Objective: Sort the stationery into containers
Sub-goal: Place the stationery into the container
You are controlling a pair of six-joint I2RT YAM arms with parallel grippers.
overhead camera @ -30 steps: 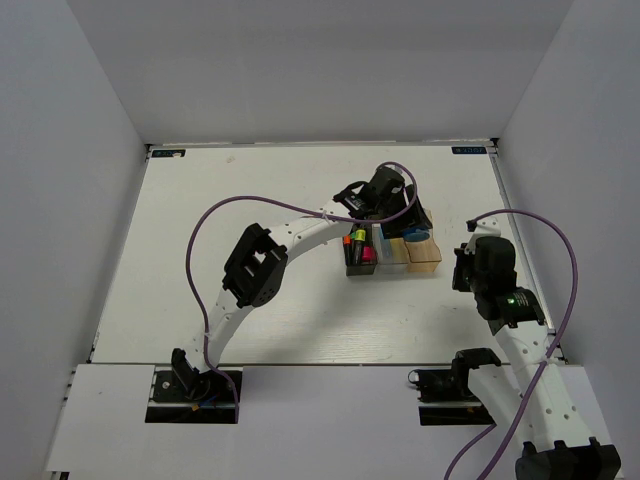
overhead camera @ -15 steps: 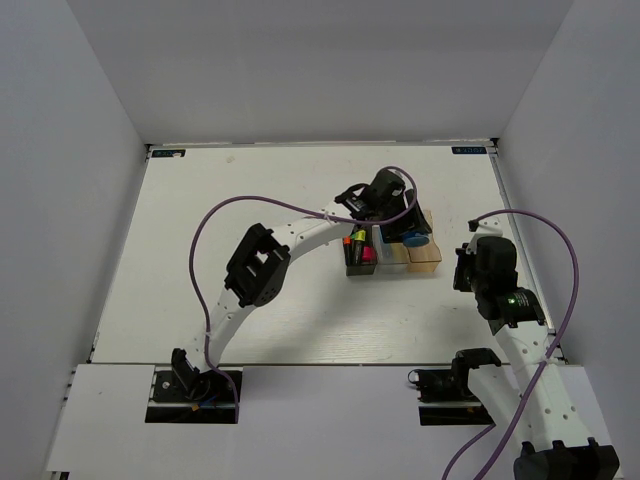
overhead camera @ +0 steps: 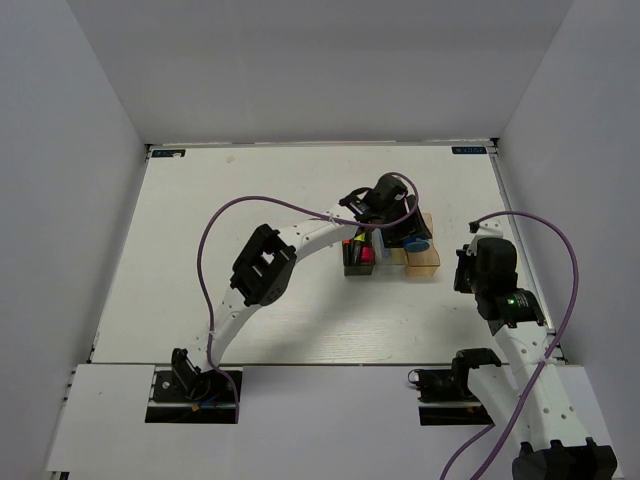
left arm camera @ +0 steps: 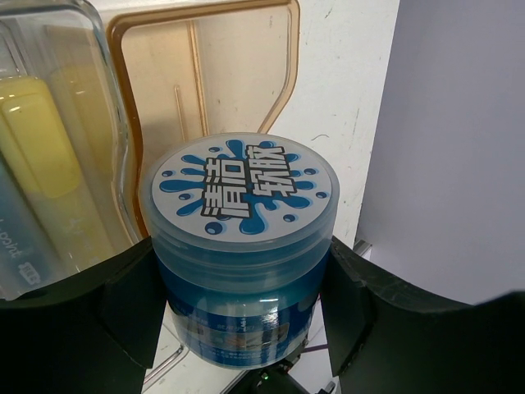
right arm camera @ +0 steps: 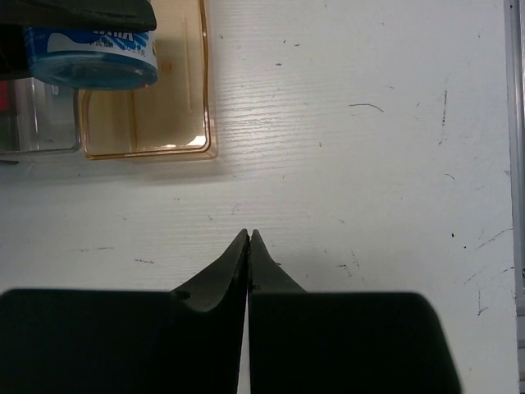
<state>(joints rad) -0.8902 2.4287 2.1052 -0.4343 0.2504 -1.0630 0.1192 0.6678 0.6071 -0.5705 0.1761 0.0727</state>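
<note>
My left gripper (left arm camera: 238, 316) is shut on the squat blue tub of cleaning gel, a black finger (left arm camera: 123, 304) pressed to each side. The tub (overhead camera: 416, 241) sits over one end of the tan-orange bin (left arm camera: 213, 74); I cannot tell whether it touches the bin. A pale yellow stick (left arm camera: 37, 131) and a light blue stick (left arm camera: 16, 238) lie in the clear bin (overhead camera: 388, 257) beside it. Highlighters (overhead camera: 360, 247) fill the dark grey bin (overhead camera: 350, 268). To the right, my right gripper (right arm camera: 248, 235) is shut on nothing over bare table.
The three joined bins stand right of the table's middle. The tan-orange bin (right arm camera: 148, 123) lies ahead and left of the right gripper (overhead camera: 470, 268). White walls close in the table on three sides. A purple cable (overhead camera: 215, 225) loops over the left arm.
The left arm has shifted slightly while still holding the blue tub over the tan-orange bin. The right arm has not moved.
</note>
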